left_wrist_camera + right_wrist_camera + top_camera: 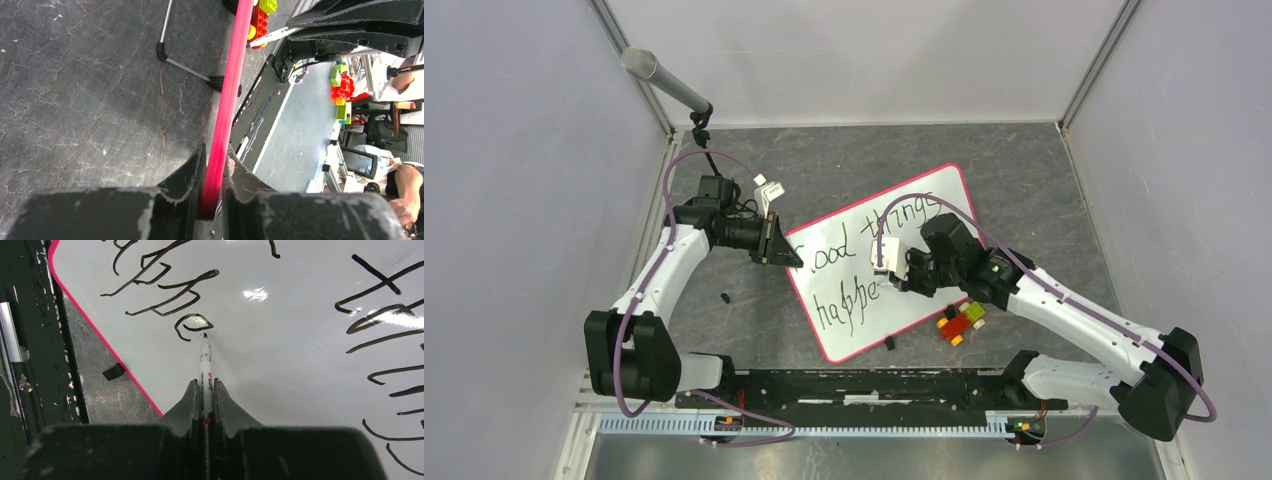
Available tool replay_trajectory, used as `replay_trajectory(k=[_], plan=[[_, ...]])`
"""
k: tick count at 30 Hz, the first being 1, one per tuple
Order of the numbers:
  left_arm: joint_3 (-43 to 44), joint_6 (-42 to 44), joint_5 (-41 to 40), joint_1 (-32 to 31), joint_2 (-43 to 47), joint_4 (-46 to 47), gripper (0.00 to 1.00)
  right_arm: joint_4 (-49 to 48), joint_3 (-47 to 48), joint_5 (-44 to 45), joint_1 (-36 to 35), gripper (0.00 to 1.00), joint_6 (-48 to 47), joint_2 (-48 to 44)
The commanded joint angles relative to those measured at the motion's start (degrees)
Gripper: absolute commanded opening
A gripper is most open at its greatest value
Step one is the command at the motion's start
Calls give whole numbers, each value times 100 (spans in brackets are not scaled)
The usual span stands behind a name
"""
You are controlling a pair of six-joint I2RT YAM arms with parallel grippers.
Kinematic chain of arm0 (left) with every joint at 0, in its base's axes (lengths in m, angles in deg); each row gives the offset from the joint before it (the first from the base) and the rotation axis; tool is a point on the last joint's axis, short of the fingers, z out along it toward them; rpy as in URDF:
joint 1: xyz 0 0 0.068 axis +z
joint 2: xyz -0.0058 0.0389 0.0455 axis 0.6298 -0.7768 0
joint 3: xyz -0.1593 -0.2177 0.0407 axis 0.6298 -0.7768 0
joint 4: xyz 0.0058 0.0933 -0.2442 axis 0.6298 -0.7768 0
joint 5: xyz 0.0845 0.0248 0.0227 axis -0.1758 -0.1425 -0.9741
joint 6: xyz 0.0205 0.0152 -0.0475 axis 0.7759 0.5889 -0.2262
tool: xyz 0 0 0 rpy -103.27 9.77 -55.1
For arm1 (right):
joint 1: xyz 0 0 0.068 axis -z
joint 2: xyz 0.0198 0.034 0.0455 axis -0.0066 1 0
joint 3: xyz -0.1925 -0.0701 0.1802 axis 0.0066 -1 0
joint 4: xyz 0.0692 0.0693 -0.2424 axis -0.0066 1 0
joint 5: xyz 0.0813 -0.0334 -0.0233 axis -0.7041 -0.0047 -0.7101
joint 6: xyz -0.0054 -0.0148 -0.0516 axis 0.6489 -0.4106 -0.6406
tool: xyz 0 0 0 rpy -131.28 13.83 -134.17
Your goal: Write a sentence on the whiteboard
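Note:
The whiteboard [904,215] lies tilted on the dark table, white with a red-pink rim. The sentence [849,290] reads "Good things" on the upper line and "happe" on the lower line. My left gripper [776,243] is shut on the board's left rim [227,100], seen edge-on in the left wrist view. My right gripper [890,272] is shut on a white marker [204,370]. The marker's black tip touches the board at the "e" [192,326] that ends the lower line.
Red, yellow and green toy bricks [961,322] lie just off the board's lower right edge. A small black cap [725,297] lies left of the board, another black piece [890,345] below it. A microphone on a stand [667,84] stands at the back left.

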Motion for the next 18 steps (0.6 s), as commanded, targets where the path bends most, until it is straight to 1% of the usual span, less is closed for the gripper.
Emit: replay_trajectory(k=[1,7,18], plan=[[106,351,-711,-116,-103,169,2,-119,203,168,17,0,-80,-4],[80,362,-737,-114,-73,177,2,-233,87,294,18,0,-123,62],[89,390,-703,-116,-133,177,2,-156,-350,203,19,0,-68,-135]])
